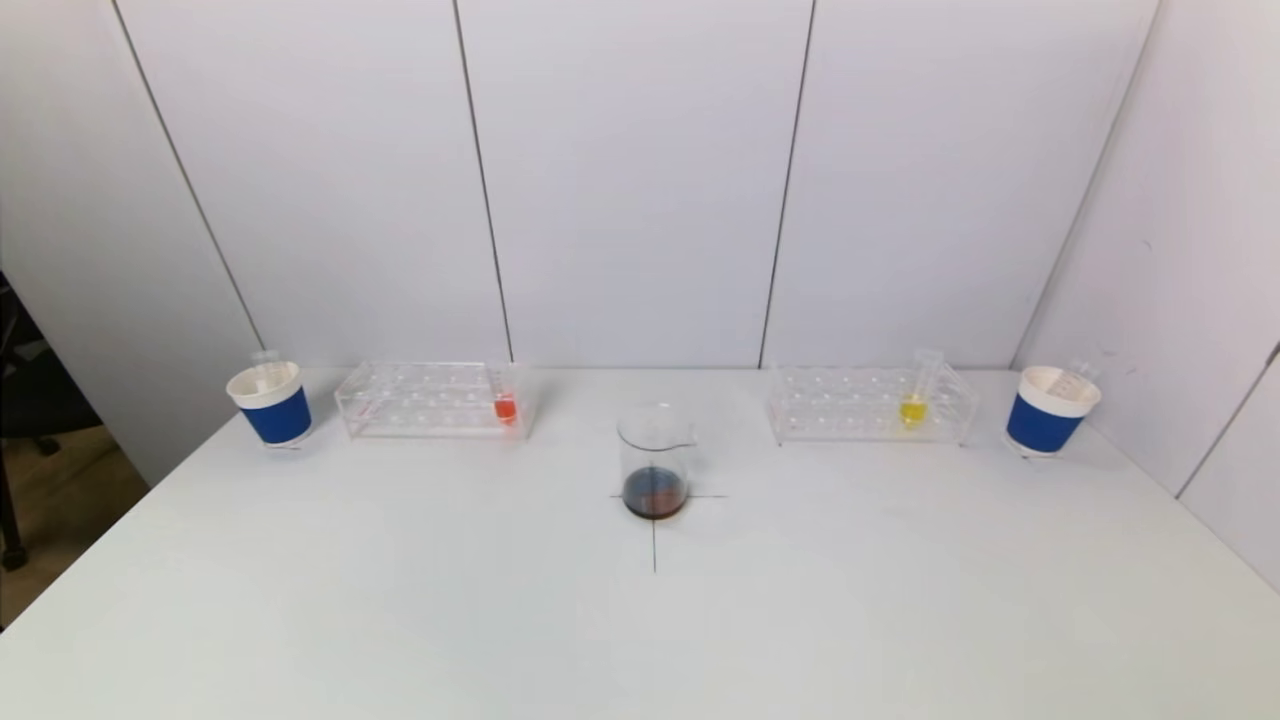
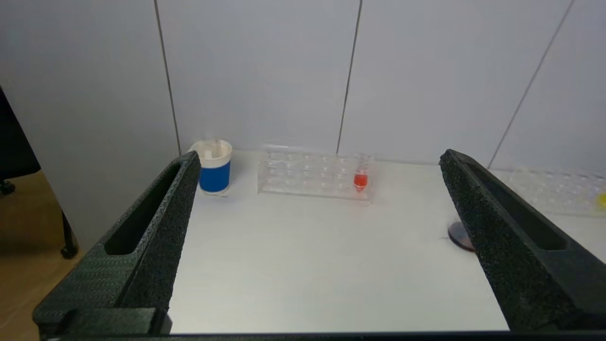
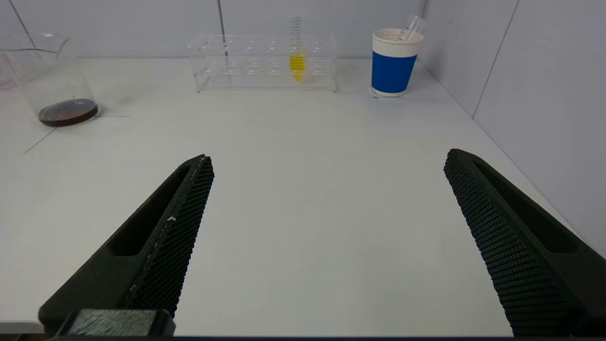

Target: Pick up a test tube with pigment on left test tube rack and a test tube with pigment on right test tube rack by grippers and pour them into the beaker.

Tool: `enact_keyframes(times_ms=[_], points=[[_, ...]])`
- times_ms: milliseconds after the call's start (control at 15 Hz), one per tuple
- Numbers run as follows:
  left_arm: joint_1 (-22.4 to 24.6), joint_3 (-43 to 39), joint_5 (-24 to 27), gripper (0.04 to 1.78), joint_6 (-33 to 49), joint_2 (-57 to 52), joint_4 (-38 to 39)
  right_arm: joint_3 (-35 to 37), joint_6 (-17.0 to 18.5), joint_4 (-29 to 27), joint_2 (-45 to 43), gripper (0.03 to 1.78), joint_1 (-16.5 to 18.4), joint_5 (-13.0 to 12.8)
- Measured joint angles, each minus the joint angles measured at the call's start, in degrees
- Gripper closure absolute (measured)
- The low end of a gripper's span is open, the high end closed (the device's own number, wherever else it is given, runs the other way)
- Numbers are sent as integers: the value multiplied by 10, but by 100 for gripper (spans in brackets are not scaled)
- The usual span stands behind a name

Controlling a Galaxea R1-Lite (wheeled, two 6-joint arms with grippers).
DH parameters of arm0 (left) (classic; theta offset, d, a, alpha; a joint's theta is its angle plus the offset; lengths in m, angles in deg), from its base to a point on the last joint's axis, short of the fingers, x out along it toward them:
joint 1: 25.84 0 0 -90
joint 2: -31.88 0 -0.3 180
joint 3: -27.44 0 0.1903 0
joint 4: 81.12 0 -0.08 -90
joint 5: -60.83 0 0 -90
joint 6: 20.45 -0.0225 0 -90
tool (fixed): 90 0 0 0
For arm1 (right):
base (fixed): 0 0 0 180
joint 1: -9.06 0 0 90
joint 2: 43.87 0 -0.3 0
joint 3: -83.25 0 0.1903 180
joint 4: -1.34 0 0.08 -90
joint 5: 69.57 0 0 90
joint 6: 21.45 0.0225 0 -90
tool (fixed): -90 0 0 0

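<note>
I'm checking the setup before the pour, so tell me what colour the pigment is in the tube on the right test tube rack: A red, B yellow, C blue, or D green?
B: the test tube standing in the right test tube rack holds yellow liquid at its bottom, seen in both the head view and the right wrist view.

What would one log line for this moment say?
stage: before pickup | left gripper: open, empty | right gripper: open, empty | red tube, yellow tube: racked | beaker: dark liquid
</note>
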Motion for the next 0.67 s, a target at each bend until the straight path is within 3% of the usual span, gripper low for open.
enact_keyframes(times_ms=[200,667], points=[[-14,-42,-8,6,-26,-77,-53,0,0,0,0,4,0,0],[-23,-202,-19,6,-88,-217,-72,0,0,0,0,4,0,0]])
